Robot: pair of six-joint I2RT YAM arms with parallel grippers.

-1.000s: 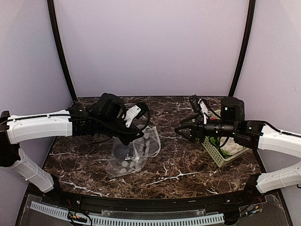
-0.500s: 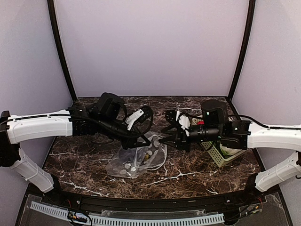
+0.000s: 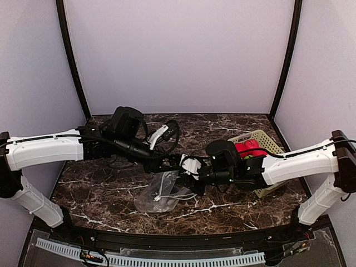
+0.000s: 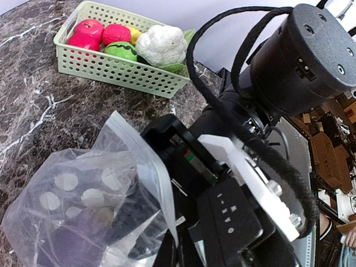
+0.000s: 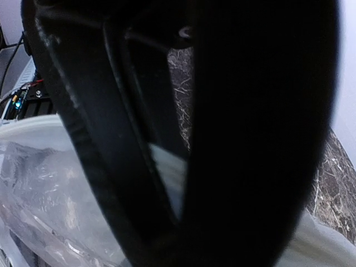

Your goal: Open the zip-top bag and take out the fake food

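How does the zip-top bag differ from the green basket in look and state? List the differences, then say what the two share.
The zip-top bag is clear plastic printed with pale dots; the basket is light-green lattice. The bag is floppy and crumpled; the basket is rigid and boxy. The basket plainly holds fake food; the bag's contents cannot be made out. Both are plastic containers on the table.

A light-green lattice basket [image 4: 119, 75] sits on the dark marble table [image 4: 33, 111] — a green toy fruit [image 4: 121, 51] inside.
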